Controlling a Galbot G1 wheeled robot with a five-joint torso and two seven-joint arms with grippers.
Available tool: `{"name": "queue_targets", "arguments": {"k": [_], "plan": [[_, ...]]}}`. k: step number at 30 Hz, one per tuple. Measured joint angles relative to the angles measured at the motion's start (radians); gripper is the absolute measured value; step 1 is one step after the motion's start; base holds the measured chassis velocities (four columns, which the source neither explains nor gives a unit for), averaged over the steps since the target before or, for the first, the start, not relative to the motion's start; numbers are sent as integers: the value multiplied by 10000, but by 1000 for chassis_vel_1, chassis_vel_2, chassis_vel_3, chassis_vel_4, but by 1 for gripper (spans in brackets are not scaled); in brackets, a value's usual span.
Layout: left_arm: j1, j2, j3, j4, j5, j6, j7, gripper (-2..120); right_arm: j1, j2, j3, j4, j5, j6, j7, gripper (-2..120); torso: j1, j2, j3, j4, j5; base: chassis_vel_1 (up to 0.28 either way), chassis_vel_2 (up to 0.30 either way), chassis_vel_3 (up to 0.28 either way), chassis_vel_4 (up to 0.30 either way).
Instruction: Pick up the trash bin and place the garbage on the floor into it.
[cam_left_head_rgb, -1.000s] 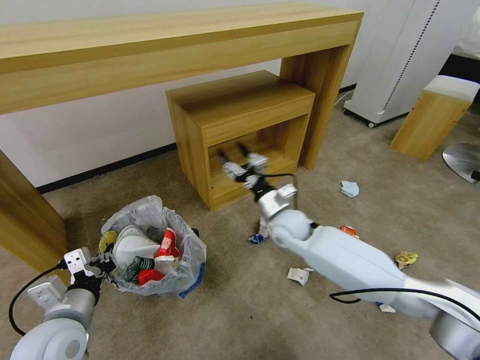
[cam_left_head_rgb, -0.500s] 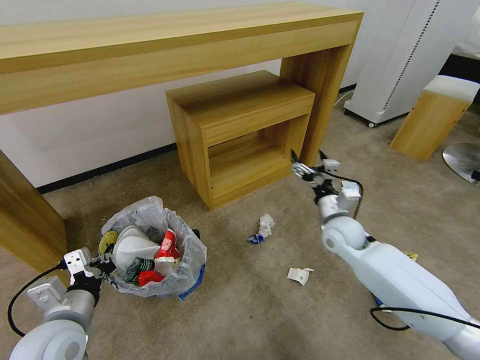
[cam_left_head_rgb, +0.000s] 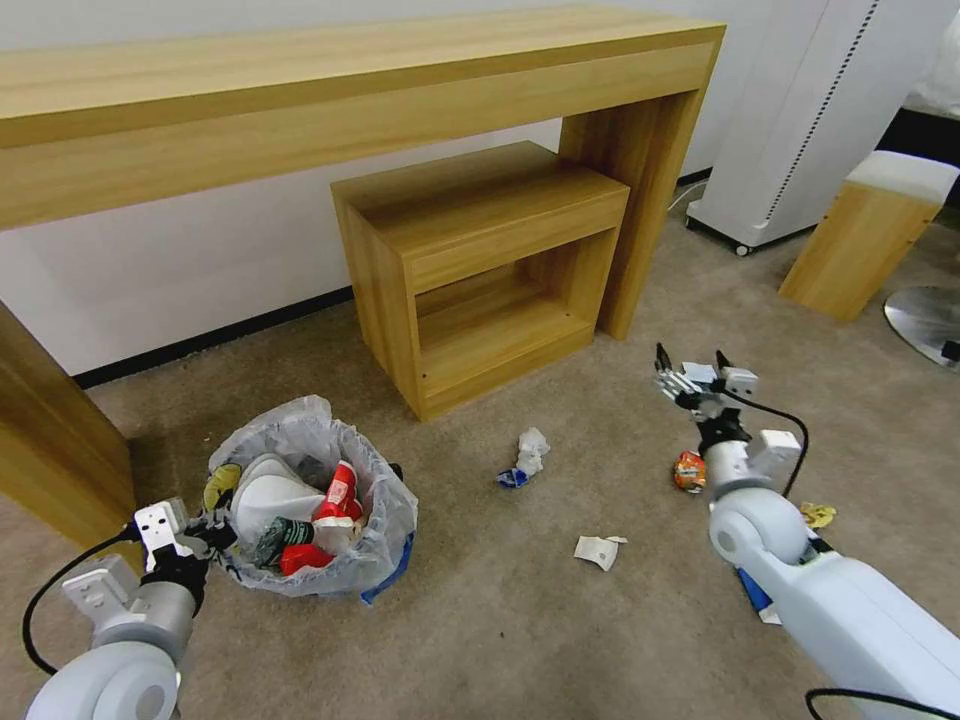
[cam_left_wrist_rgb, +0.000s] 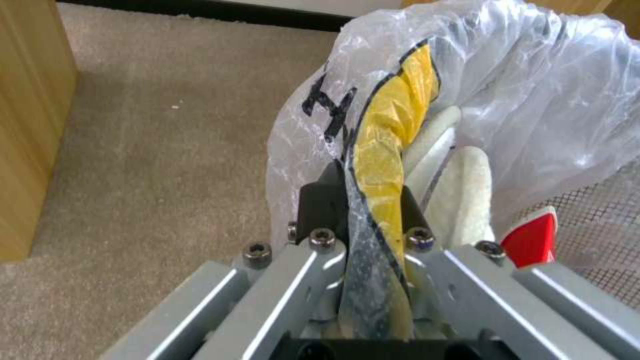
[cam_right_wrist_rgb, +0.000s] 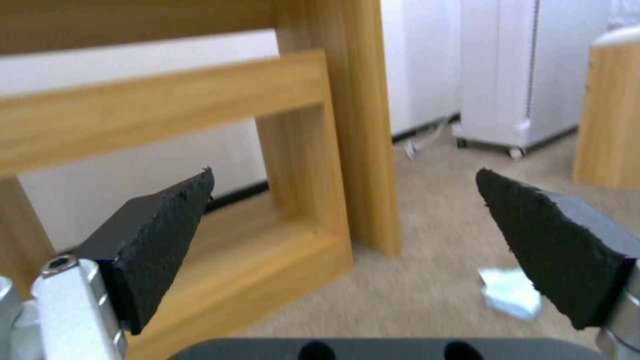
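Note:
The trash bin (cam_left_head_rgb: 385, 505), lined with a crinkly plastic bag, stands on the beige carpet floor (cam_left_head_rgb: 480, 620) at the lower left. It holds a white slipper (cam_left_head_rgb: 268, 492) and red wrappers (cam_left_head_rgb: 340, 486). My left gripper (cam_left_head_rgb: 207, 530) is shut on the bin's near rim, pinching the bag (cam_left_wrist_rgb: 533, 90) and a yellow wrapper (cam_left_wrist_rgb: 393, 135). My right gripper (cam_left_head_rgb: 690, 365) hangs open above the carpet at the right, nothing between its fingers (cam_right_wrist_rgb: 167, 225). Garbage lies loose: crumpled white-blue paper (cam_left_head_rgb: 527, 455), a white scrap (cam_left_head_rgb: 598, 550), a red wrapper (cam_left_head_rgb: 689, 470), a yellow wrapper (cam_left_head_rgb: 818, 514), pale blue paper (cam_right_wrist_rgb: 510, 292).
A long wooden table (cam_left_head_rgb: 350, 90) spans the back, with a small open wooden cabinet (cam_left_head_rgb: 480, 260) under it. Its left leg (cam_left_head_rgb: 50, 440) stands close to the bin. A white wheeled unit (cam_left_head_rgb: 800, 120), a wooden stool (cam_left_head_rgb: 865, 230) and a round metal base (cam_left_head_rgb: 925, 320) stand at the right.
My right arm has swung right, from in front of the small cabinet to above the carpet near the red wrapper. The bin and left gripper have barely shifted.

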Motion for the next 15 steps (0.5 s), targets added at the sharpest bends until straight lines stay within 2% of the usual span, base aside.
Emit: {"name": "queue_targets", "arguments": {"k": [5,7,14,15], "plan": [[9,-31,29,0,23,-1,18,3,-628,-3,81,182,453,-452,225,100,0,0,0,0,-1,0,0,0,0],[-12,-42,29,-28,27,-5,20,3,-996,254,-327,292,1353,-1412,1069,100,0,0,0,0,1,0,0,0,0],[-22,-60,14,-20,23,-10,20,3,-1070,479,-765,187,1868,-2330,1760,100,0,0,0,1,0,0,0,0,0],[-26,-73,4,10,21,-18,19,3,-1037,568,-1037,-3,2307,-3107,2202,100,0,0,1,0,-2,0,0,0,0]]}}
